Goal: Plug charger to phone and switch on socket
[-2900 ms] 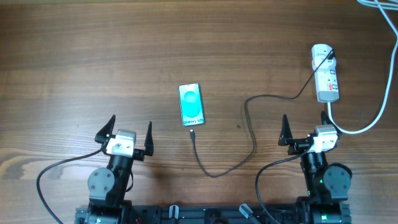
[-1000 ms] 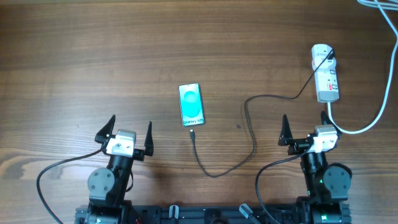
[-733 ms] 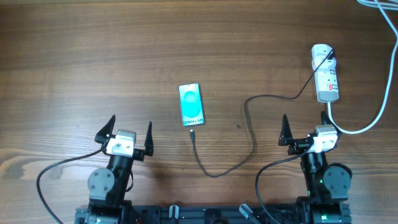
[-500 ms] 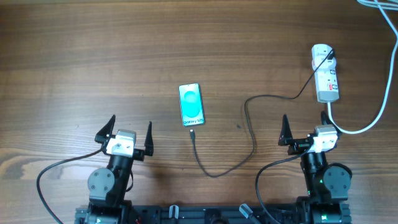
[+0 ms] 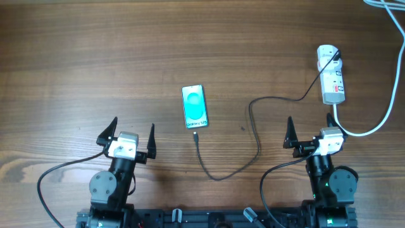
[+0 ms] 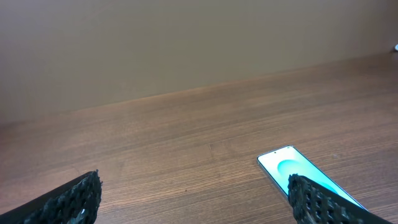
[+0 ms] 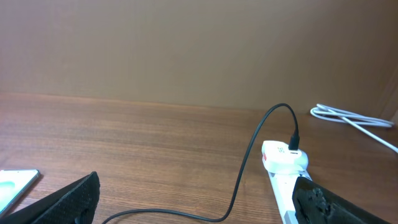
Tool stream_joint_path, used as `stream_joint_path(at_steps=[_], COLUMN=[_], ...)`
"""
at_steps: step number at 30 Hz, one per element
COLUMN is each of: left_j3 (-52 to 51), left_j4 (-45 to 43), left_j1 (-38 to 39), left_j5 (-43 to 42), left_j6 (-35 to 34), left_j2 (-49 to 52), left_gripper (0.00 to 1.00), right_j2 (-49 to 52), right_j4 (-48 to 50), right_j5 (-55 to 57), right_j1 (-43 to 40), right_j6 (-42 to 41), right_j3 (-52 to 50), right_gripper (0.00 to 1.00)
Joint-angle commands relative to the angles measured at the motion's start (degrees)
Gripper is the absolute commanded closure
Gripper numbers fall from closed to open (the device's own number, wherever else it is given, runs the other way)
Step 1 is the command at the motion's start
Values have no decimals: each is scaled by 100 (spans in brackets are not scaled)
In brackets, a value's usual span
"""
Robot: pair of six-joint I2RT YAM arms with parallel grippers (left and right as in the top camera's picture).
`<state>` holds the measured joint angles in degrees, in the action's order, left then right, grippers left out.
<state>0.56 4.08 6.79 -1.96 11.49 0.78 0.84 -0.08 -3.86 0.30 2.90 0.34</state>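
Left gripper (image 5: 133, 123) and right gripper (image 5: 309, 120) stood with fingers wide apart, empty, by the table's (image 5: 76, 50) front edge; phone (image 5: 195, 106) lay mid-table, charger (image 5: 218, 177) tip just beside its near end; socket (image 5: 330, 82) sat near the right edge

On my overhead feed I see one line of small dark text at the near end of the phone (image 5: 195, 107), on its teal screen, but it is too small for me to read; the socket (image 5: 331, 75) carries small red markings, equally illegible from here; my wrist feeds show no lettering I can make out.
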Motion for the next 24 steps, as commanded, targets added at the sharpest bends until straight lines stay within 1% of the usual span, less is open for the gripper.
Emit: stream_joint_path(at_steps=[1,24], left_j3=[-20,-20], left_j4=[28,28], left_j1=[-31,-31], left_j5=[52,52], left_j6=[-55,-55], left_j2=[-61,-59], left_gripper=[0,0], right_j2=[-42,-42], right_j4=[17,17], right_j5=[2,2], right_j1=[-15,-15], right_j6=[4,4], right_j3=[-4,-4], right_gripper=[0,1])
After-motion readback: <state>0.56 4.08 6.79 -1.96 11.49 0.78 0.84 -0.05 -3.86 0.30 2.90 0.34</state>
